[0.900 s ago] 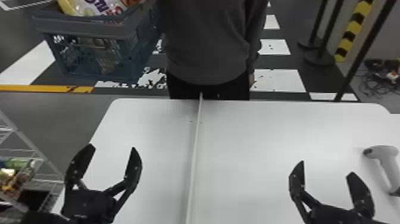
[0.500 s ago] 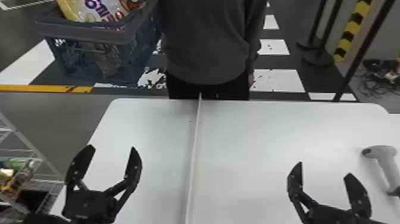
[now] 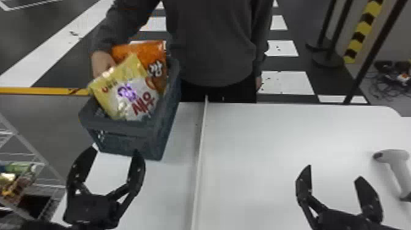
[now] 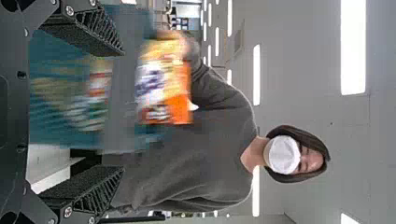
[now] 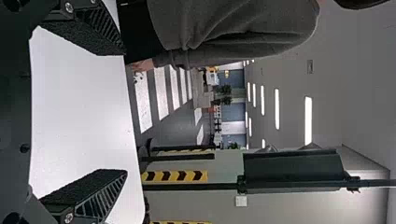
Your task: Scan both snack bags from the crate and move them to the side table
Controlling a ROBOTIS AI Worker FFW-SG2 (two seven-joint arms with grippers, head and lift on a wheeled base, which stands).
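A blue-grey crate (image 3: 122,134) is at the white table's far left corner, with a person's hand at its far side. Upright in it lean a yellow-and-white snack bag (image 3: 122,91) and, behind that, an orange snack bag (image 3: 137,49). My left gripper (image 3: 110,153) stands open just in front of the crate; in the left wrist view the crate (image 4: 123,102) is beyond the open left gripper (image 4: 123,111). My right gripper (image 3: 335,172) is open over the table's right half, nothing between its fingers; the right wrist view shows the right gripper (image 5: 126,112) too. A grey-white scanner (image 3: 394,168) lies at the right.
A thin raised strip (image 3: 200,159) divides the white table (image 3: 275,146) from front to back. A wire shelf (image 3: 33,156) with packaged goods stands at the lower left. The person stands at the table's far edge.
The crate with the bags has come nearer and to the right, from beyond the table to its far left corner. The orange bag now shows behind the yellow one. Both arms look still.
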